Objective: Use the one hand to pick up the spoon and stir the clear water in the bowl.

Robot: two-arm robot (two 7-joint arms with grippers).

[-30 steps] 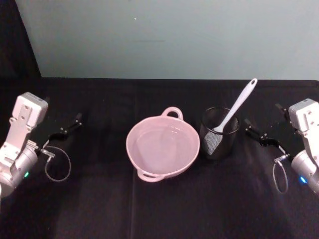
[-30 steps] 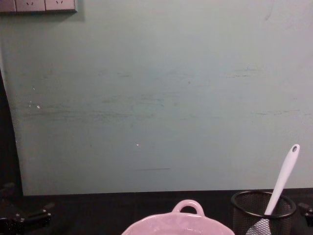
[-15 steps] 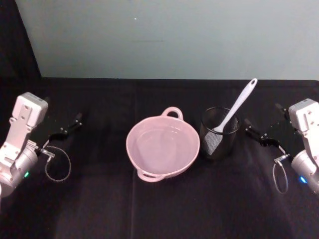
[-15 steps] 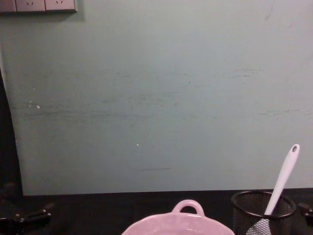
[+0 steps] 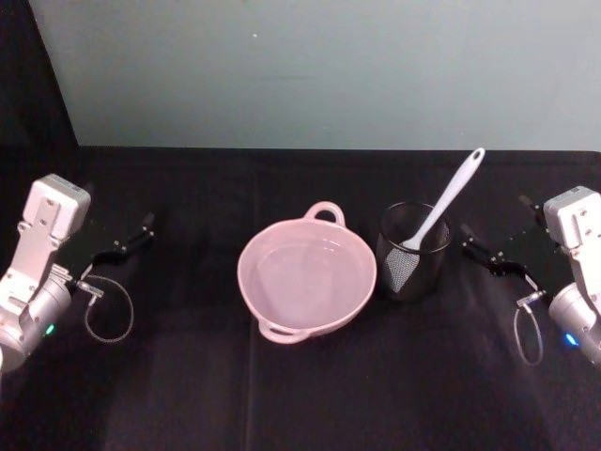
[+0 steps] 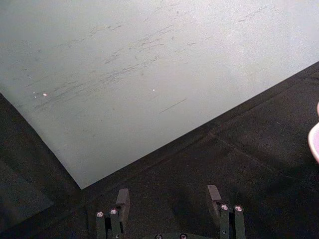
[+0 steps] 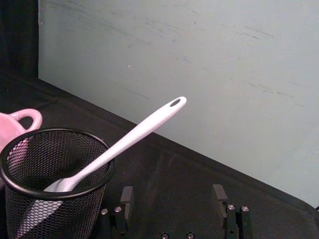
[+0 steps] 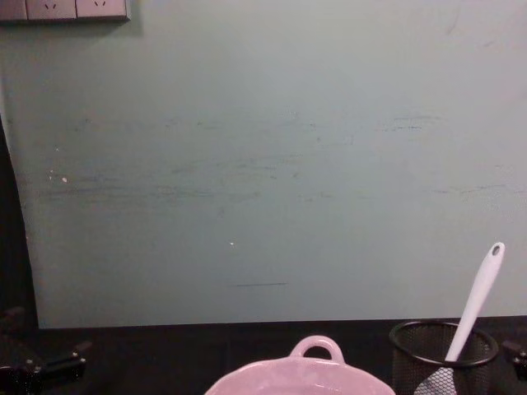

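Note:
The pale pink bowl (image 5: 244, 280) sits mid-table, holding clear water (image 5: 305, 280) that barely shows. Right of it, the white spoon (image 5: 447, 207) leans in a black wire-mesh cup (image 5: 413, 268), blade down, holed handle pointing up and away. The chest view catches the bowl's far rim and loop handle (image 8: 317, 347) and the spoon (image 8: 478, 300). My right gripper (image 5: 490, 225) rests open to the right of the cup, apart from it; in the right wrist view its empty gripper (image 7: 172, 194) faces the spoon (image 7: 134, 134). At the far left, my left gripper (image 5: 120, 214) is parked open, its gripper (image 6: 169, 194) empty.
A black cloth covers the table (image 5: 188, 376), with a pale green wall (image 5: 310, 66) close behind its back edge. Cable loops hang by both wrists, one (image 5: 108, 310) on the left and one (image 5: 528, 334) on the right. The mesh cup nearly touches the bowl's right side.

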